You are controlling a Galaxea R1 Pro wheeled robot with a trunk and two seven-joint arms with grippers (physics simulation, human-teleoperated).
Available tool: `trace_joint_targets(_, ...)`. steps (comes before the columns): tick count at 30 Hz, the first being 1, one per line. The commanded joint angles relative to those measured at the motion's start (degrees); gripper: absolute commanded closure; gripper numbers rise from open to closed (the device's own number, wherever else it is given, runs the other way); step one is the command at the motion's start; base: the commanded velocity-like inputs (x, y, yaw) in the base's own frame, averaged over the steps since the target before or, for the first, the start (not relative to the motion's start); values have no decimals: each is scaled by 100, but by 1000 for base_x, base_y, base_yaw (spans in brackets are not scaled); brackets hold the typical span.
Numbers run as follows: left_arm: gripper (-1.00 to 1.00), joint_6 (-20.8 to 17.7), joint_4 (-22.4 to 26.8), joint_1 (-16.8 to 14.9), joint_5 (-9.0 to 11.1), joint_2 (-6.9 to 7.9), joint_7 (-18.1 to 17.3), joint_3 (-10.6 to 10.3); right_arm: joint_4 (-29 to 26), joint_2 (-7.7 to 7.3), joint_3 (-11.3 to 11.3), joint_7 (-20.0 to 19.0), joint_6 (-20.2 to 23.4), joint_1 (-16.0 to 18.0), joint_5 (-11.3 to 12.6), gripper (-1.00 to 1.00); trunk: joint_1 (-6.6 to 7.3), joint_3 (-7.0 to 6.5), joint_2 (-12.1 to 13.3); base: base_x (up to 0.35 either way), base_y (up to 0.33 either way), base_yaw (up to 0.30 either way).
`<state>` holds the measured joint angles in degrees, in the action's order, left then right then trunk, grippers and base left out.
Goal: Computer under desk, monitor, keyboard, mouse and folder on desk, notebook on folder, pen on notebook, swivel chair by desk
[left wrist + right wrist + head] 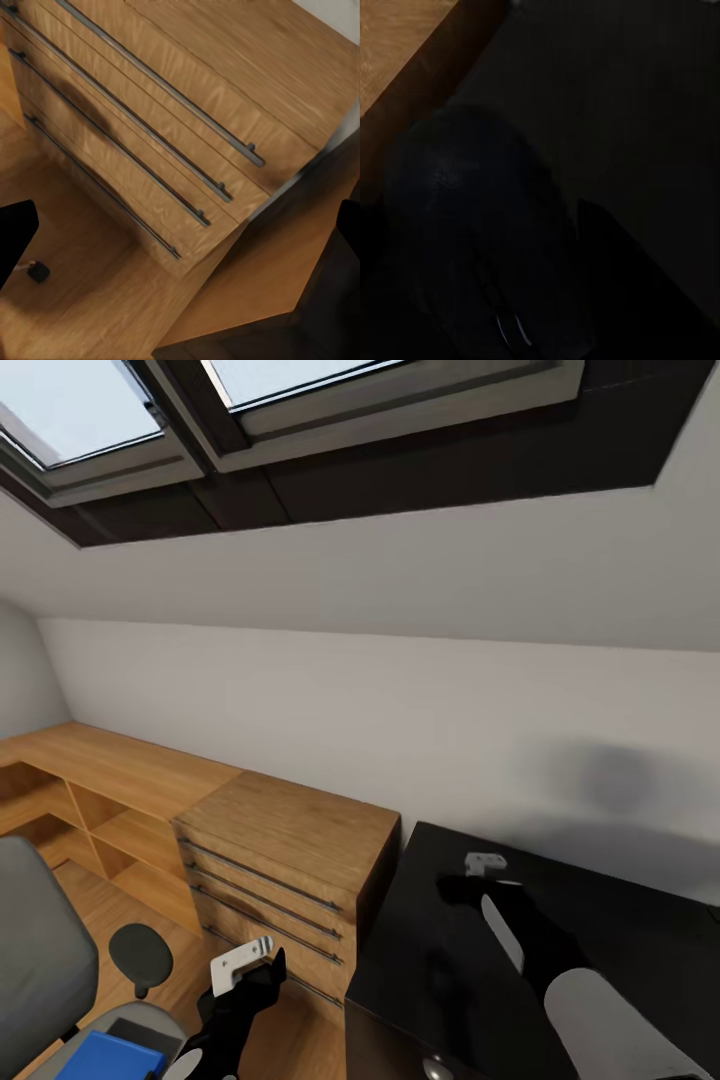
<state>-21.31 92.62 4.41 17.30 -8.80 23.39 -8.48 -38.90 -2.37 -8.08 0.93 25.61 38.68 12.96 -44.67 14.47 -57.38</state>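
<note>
At the far left of the head view the chair (pixel 40 960) is seen, grey cloth on its back, with the folder (pixel 110 1057) lying flat on its seat — a bright blue, stiff-looking rectangle, not yet moved to the desk. The chair's small round dark armrest is seen just beyond. The left gripper (pixel 262 966) is held off the floor in front of the dresser (pixel 290 840), a warm-grained wooden unit with long bar handles; its fingers are seen apart at the edges of the left wrist view, nothing between them. Further right, the right gripper (pixel 462 888) is lowered over the desk (pixel 640 930) near its back left corner. The glossy black top reflects the arm. In its wrist view the mouse (pixel 487 247) — rounded, matt black — is seen close under the gripper, apparently being set down or clamped; which cannot be told.
</note>
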Motion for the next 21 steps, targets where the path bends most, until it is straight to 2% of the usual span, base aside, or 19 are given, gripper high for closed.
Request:
trace_joint_targets(1,-100,-12,10,-1,53,0,46,-5,-236,-8,-21,20,71,-94,55,100,22,-12,37,0,0,0)
trace_joint_targets(5,-100,-6,11,-1,47,-5,51,-5,-481,-8,2,21,184,-173,57,100,110,-84,197,0,0,0)
trace_joint_targets(6,-100,-5,9,-1,38,-7,60,-7,-544,0,97,21,229,-193,61,100,131,-102,238,-76,0,0)
trace_joint_targets(7,-100,-5,10,-1,38,-8,60,-7,-545,0,99,21,233,-194,61,100,153,-120,278,-169,0,0)
trace_joint_targets(15,-100,-5,11,-1,37,-7,61,3,-556,0,113,21,260,-195,57,100,329,-268,599,-316,0,-3)
trace_joint_targets(21,-100,-5,11,-1,37,-7,61,4,-634,-8,122,21,260,-201,57,100,461,-422,839,-342,0,-112)
